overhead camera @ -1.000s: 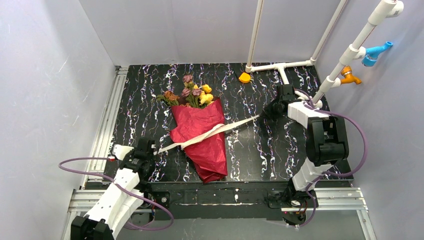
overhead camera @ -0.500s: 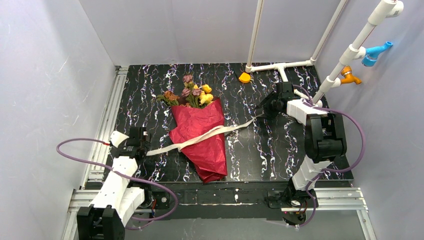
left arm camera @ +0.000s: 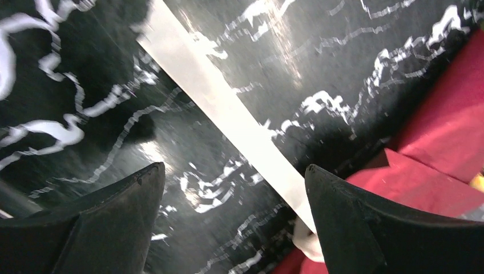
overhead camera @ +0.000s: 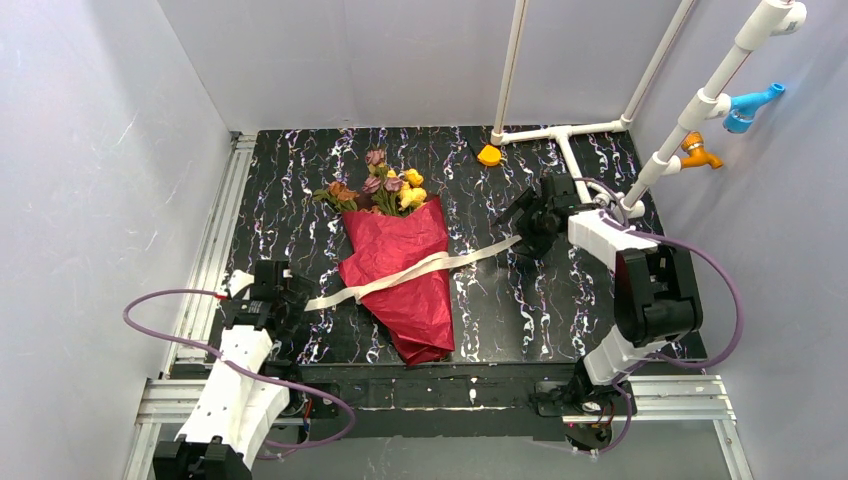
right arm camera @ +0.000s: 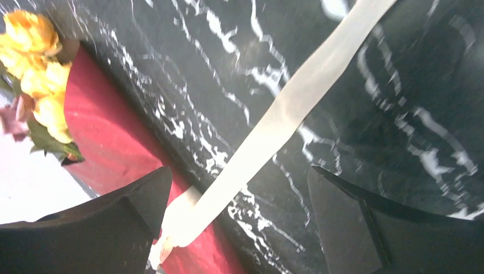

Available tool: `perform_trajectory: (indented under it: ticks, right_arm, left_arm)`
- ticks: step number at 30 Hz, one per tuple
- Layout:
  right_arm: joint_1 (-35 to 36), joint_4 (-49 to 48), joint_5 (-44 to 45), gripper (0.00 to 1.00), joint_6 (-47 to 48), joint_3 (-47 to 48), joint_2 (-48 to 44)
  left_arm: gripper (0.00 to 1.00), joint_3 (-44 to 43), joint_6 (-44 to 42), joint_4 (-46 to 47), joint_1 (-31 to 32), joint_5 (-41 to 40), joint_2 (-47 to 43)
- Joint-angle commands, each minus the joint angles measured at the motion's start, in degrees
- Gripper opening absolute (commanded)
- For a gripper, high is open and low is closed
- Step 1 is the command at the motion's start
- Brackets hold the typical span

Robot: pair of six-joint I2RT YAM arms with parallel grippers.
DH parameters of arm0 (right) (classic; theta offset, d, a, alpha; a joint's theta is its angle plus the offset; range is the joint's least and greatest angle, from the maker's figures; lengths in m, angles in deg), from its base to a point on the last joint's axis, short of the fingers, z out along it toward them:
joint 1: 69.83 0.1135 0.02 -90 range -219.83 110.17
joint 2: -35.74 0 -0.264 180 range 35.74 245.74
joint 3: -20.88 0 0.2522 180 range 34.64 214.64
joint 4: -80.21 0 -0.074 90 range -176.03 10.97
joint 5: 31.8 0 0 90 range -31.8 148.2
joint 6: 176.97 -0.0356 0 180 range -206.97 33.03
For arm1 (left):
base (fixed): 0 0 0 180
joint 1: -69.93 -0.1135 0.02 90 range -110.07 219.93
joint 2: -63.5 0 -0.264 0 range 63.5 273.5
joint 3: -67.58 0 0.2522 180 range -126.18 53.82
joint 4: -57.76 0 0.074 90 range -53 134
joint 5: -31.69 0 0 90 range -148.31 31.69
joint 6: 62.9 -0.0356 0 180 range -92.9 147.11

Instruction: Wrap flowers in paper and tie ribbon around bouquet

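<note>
With left gripper (overhead camera: pixel 283 293) and right gripper (overhead camera: pixel 524 220) both spread wide over the slack ribbon (overhead camera: pixel 425 264) ends, draped slantwise across the bouquet (overhead camera: pixel 395 240) on the bench (overhead camera: pixel 500 305): pinch each end squarely, pull evenly outward, avoid dragging the paper (overhead camera: pixel 420 312)

Left tool (left arm camera: pixel 234 169): was clamped on the ribbon's (overhead camera: pixel 400 272) 8 o'clock end; now spread wide, end released.
Right tool (right arm camera: pixel 240 170): has let go of the 2 o'clock end, jaws apart.
Ribbon: was pulled taut; now slack on the table (overhead camera: pixel 500 300).
</note>
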Motion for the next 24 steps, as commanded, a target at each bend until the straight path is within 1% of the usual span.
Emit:
perform_trajectory:
  ticks: [1, 3, 4, 6, 8, 12, 16, 19, 20, 22, 23, 24]
  right_arm:
    - [4.48, -0.91, 2.26, 0.98, -5.87, -2.91, -4.03]
    - [6.33, -4.24, 1.17, 0.98, -8.36, -5.19, -4.59]
    - [6.92, -6.19, 0.07, 0.98, -9.86, -6.56, -4.65]
    - [8.18, -10.26, -1.25, 0.98, -12.44, -9.1, -4.88]
    - [9.66, -12.22, 0.05, 0.98, -14.06, -10.38, -5.25]
    - [11.7, -11.27, 1.67, 0.98, -15.37, -9.17, -3.47]
    - [12.45, -10.54, 0.98, 0.98, -16.15, -7.62, 0.1]
    - [12.82, -10.5, 0.97, 0.96, -16.08, -7.26, 1.75]
    - [12.95, -10.54, 0.91, 0.96, -16.09, -7.3, 2.14]
    - [13.05, -10.74, 0.89, 0.94, -16.06, -7.44, 2.6]
    - [13.1, -10.76, 0.89, 0.92, -16.11, -7.53, 2.74]
    - [13.14, -10.95, 0.82, 0.92, -16.18, -7.62, 2.89]
  left_arm:
    - [0.91, -1.72, 7.16, 0.55, -0.24, 13.47, 2.97]
    - [0.9, -1.36, 11.21, 1.03, -0.15, 18.63, 5.41]
    - [0.89, -0.69, 13.91, 1.07, -0.07, 19.94, 5.75]
    - [0.87, 1.16, 19.51, 2.06, 0.3, 21.09, 4.94]
    - [0.86, 2.68, 23.22, 2.81, 0.84, 20.31, 3.43]
    - [0.84, 5.02, 28.61, 5.06, 1.24, 20.69, 3.55]
    - [0.8, 4.63, 30.47, 6.0, 2.12, 21.78, 9.37]
    - [0.77, 5.51, 32.96, 9.41, 3.22, 22.42, 12.59]
    - [0.75, 5.71, 33.8, 10.39, 3.65, 22.09, 13.43]
    - [0.69, 5.88, 34.62, 11.48, 4.1, 21.65, 14.96]
    - [0.65, 6.04, 35.0, 11.95, 4.19, 21.7, 15.85]
    - [0.58, 6.35, 35.32, 12.56, 4.2, 22.1, 16.65]
